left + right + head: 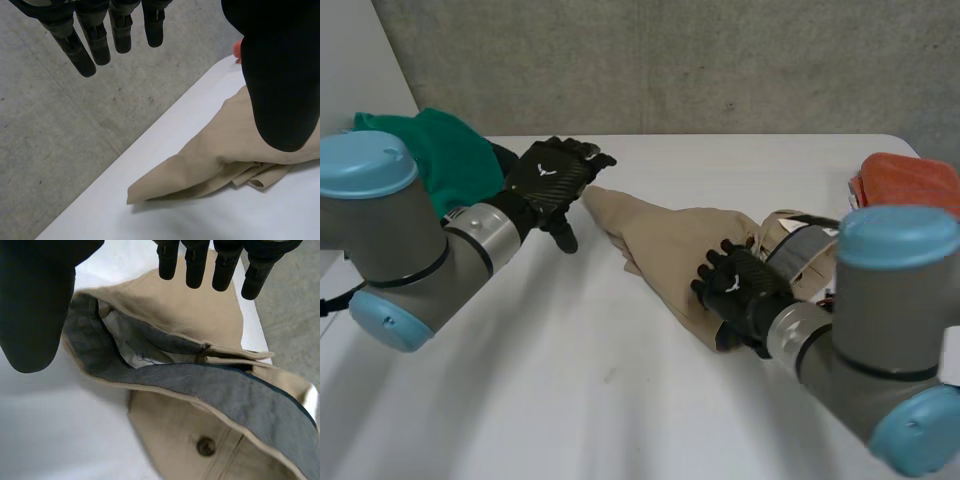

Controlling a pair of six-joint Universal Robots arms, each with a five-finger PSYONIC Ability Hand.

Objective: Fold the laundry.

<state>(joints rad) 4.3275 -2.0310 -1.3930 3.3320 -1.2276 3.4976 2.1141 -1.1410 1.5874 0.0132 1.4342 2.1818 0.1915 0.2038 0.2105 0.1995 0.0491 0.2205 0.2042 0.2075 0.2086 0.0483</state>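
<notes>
Beige trousers [660, 240] lie folded lengthwise across the middle of the white table [570, 400]. Their leg end [150, 187] points toward my left hand [555, 180], which hovers just past it with straight fingers [95, 42] and nothing in them. My right hand [735, 285] is over the waist end, open, thumb [35, 305] spread wide from the fingers. Under its palm the waistband [200, 385] gapes, showing grey lining and a brown button [205, 446].
A green cloth [450, 155] is heaped at the table's back left, behind my left arm. An orange-red folded cloth [905, 180] lies at the right edge. A grey concrete wall [670, 60] stands behind the table's far edge.
</notes>
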